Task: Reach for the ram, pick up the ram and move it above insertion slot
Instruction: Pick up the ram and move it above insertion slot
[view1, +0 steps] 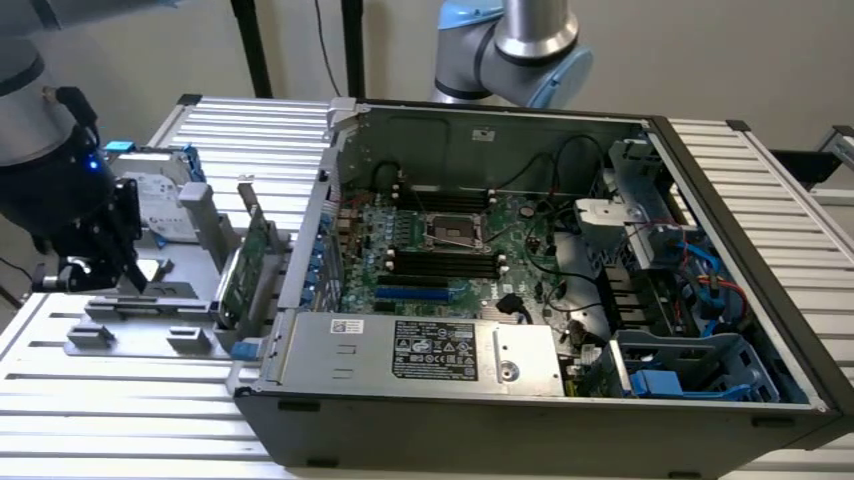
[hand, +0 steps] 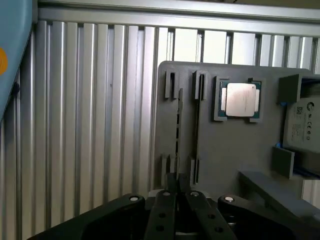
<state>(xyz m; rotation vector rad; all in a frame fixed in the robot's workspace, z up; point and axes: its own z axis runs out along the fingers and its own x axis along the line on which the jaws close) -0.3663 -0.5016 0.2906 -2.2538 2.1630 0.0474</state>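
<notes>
Worktop (view1: 240, 120): one, of ribbed metal slats.
Computer case (view1: 534, 420): one, lying open; its white labels are too small to read.
Grey tray (hand: 235, 150): one, with two long slots.
Hard drive (hand: 302, 125): one; label unreadable.
Hand (hand: 178, 182): one, fingers shut on the ram's edge.
Ram (hand: 178, 127): one, held in the hand above the tray.
Processor (hand: 241, 99): one, in the tray.

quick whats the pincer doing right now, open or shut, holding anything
pincer: shut on the ram, which is held above the grey holder
</notes>
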